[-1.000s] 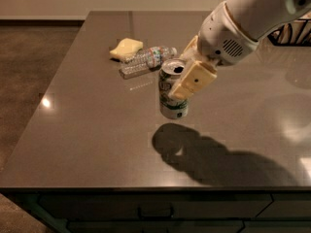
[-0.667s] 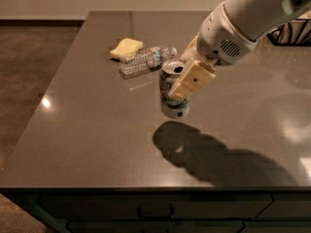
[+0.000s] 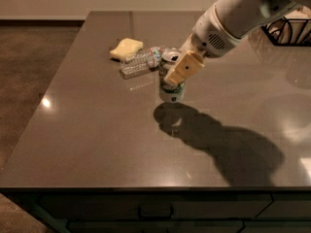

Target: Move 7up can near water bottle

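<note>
The cream-padded gripper grips the silver-topped white-and-green aluminium 7up can mid-table, just right of the clear ribbed plastic water bottle, which lies on its side. The carry looks nearly done; next, lower the can gently and let go.

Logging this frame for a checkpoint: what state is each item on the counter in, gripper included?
gripper: over the counter, shut on the 7up can
7up can: upright, gripped
water bottle: lying on its side
sponge: lying flat
</note>
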